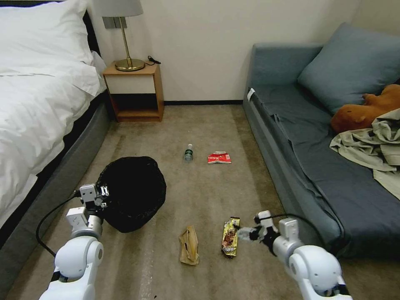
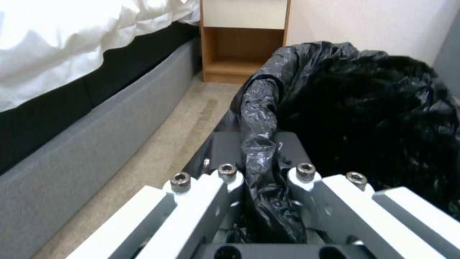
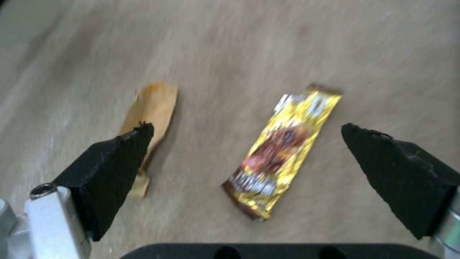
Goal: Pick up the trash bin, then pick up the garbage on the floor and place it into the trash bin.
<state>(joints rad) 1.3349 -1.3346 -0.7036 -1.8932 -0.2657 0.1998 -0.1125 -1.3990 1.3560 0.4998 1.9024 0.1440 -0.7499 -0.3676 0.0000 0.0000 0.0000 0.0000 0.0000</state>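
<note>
**Right gripper poised over the gold wrapper**

The right gripper (image 3: 247,144) hovers, pads spread wide and empty, above the crinkled gold-brown foil snack wrapper (image 3: 283,151) on the near carpet, its long axis running near-to-far between the pads (tan paper bag (image 1: 188,246) just left). The left gripper (image 1: 100,196) pinches the black-bagged round trash bin (image 1: 133,191) by its rim.
</note>
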